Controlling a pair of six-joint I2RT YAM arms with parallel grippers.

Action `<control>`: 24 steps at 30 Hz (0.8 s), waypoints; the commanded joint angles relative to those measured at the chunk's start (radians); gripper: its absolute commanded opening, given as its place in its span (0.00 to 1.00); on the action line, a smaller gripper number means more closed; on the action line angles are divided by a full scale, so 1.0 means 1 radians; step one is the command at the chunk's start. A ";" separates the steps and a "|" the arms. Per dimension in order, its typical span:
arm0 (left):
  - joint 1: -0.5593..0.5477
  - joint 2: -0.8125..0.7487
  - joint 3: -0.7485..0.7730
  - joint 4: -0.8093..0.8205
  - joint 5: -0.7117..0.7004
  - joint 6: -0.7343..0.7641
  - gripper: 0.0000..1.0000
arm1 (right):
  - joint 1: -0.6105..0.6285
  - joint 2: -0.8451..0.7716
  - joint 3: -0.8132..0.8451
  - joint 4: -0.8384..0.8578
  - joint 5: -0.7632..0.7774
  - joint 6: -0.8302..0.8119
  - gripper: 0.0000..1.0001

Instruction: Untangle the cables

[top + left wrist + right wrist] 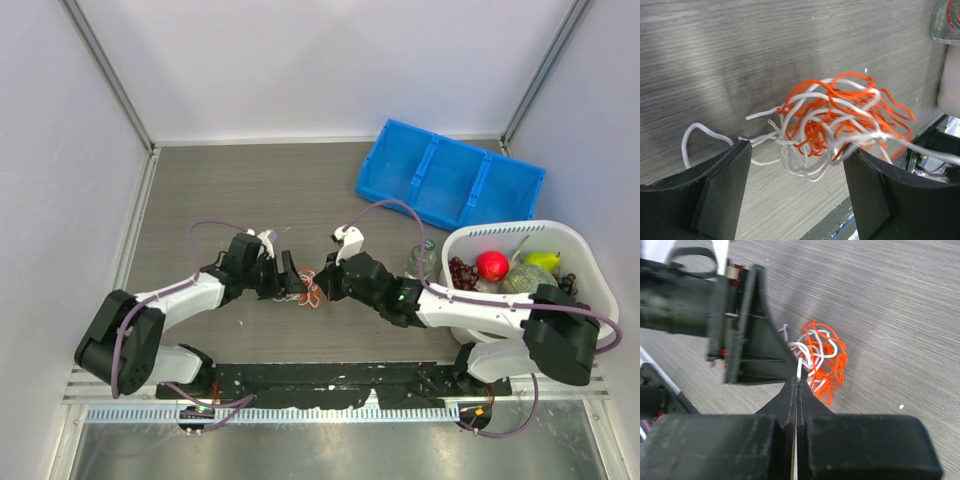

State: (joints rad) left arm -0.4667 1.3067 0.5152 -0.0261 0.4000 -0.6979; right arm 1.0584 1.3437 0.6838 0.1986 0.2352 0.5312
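The cables (pixel 310 292) are one small tangled clump of red-orange and white cords on the grey wood table, between my two grippers. In the left wrist view the clump (pixel 835 125) lies just beyond my left gripper (pixel 797 150), which is open with one finger on each side of it; one white loop (pixel 690 137) trails left. My right gripper (pixel 798 382) is shut on a white cable (pixel 799 369) that runs out of the clump (pixel 824 357). In the top view the left gripper (pixel 290 278) and right gripper (pixel 325 280) nearly meet over the clump.
A blue divided bin (pixel 450 180) lies at the back right. A white basket (pixel 590 265) with fruit stands at the right, a small clear bottle (pixel 425 258) beside it. A black rail (pixel 330 375) runs along the near edge.
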 commanded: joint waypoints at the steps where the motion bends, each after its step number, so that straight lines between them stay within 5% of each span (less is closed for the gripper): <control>1: -0.007 0.068 0.068 -0.029 -0.127 0.008 0.75 | 0.011 -0.116 0.061 -0.025 -0.033 0.010 0.01; 7: -0.007 0.083 0.062 -0.020 -0.171 0.025 0.70 | 0.014 -0.391 0.141 -0.152 -0.016 -0.023 0.01; 11: -0.006 0.098 0.055 -0.005 -0.153 0.024 0.57 | 0.012 -0.556 0.239 -0.258 0.019 -0.068 0.01; 18: -0.006 0.103 0.016 0.046 -0.142 0.006 0.51 | 0.012 -0.624 0.476 -0.384 0.061 -0.198 0.01; 24: -0.006 0.014 -0.020 0.071 -0.139 0.005 0.51 | 0.014 -0.623 0.482 -0.441 0.144 -0.227 0.01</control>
State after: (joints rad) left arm -0.4816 1.3788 0.5255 0.0341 0.2989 -0.6991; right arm 1.0660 0.7269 1.1374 -0.2470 0.2974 0.3485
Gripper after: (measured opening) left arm 0.514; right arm 0.022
